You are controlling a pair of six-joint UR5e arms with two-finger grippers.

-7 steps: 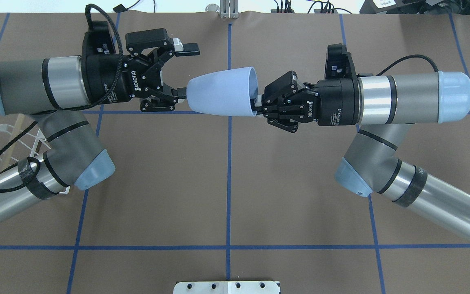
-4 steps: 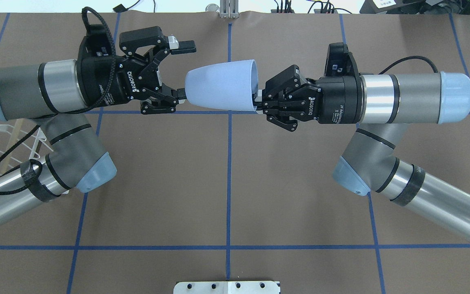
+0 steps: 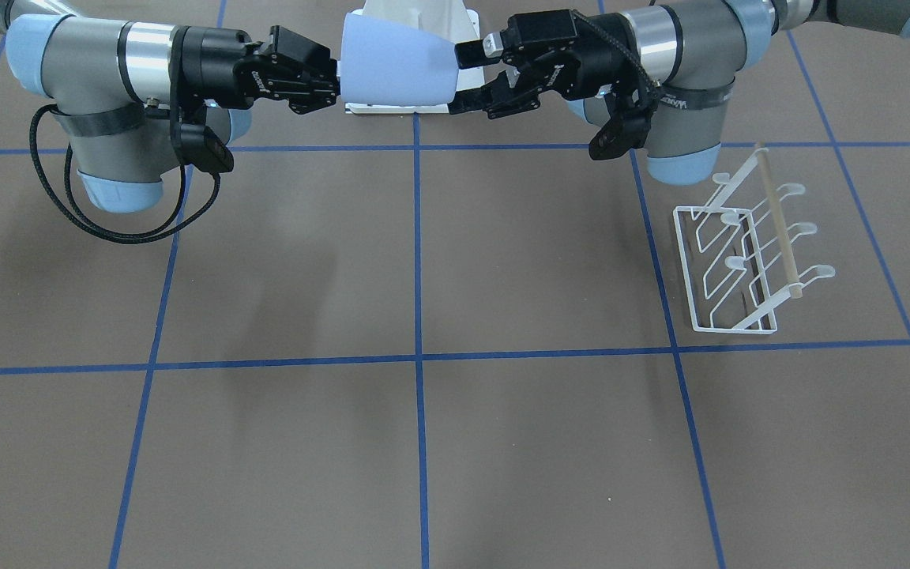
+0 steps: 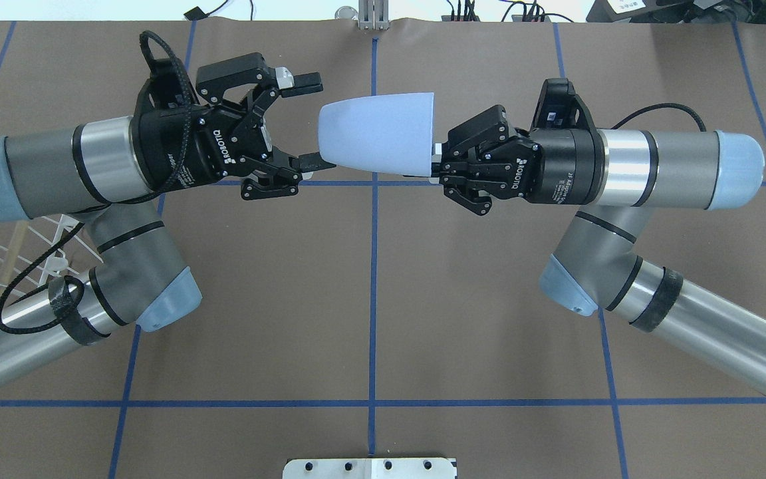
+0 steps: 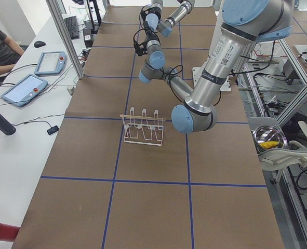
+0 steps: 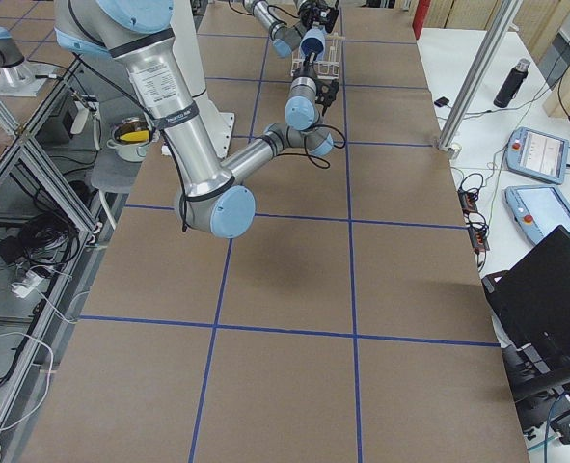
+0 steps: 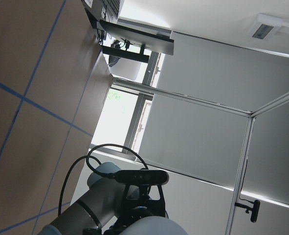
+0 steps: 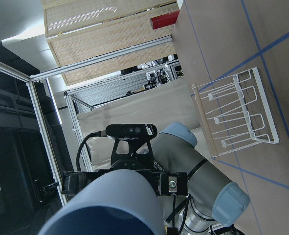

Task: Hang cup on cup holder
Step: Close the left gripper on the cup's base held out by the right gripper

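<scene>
In the front-facing view, the pale blue tapered plastic cup [image 3: 396,67] is held level in the air, its rim pinched by the right gripper [image 3: 338,83] at nine o'clock. The left gripper [image 3: 467,77], fingers spread, is seen at three o'clock by the narrow base, and the white wire cup holder [image 3: 739,261] with its wooden rod stands well apart at four o'clock. In the overhead view, the left fingertips [image 4: 304,81] are level with the base, not around it. The base should be straddled and clamped before the rim is released.

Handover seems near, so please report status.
Right gripper shut on rim of pale blue tapered plastic cup, held horizontal in air. Left gripper open at its base, not gripping. White wire cup holder on table, nothing hung.
</scene>
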